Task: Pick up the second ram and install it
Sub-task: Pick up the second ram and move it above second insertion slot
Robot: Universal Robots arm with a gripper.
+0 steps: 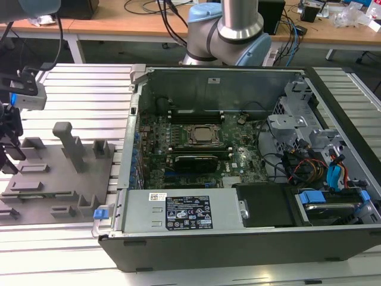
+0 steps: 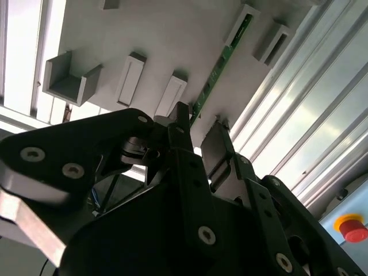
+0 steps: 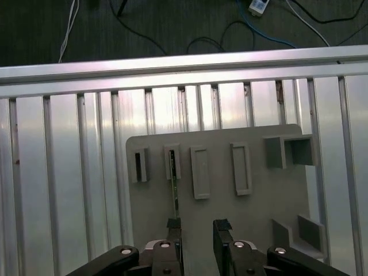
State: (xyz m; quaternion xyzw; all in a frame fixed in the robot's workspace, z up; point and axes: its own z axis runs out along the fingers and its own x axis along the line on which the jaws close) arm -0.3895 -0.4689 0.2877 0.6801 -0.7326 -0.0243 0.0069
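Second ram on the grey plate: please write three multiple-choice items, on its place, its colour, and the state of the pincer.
1. Where is the second ram? A standing on edge in a slot of the grey plate; B lying flat on that plate; C lifted clear of it.
2. What colour is its board? A red; B green; C white.
3. How is the pincer? A shut on the ram; B shut on the plate's edge; C open and empty.
Answers: 1 A, the strip stands in a slot. 2 B, its edge shows green. 3 C, a bare gap separates its fingers.
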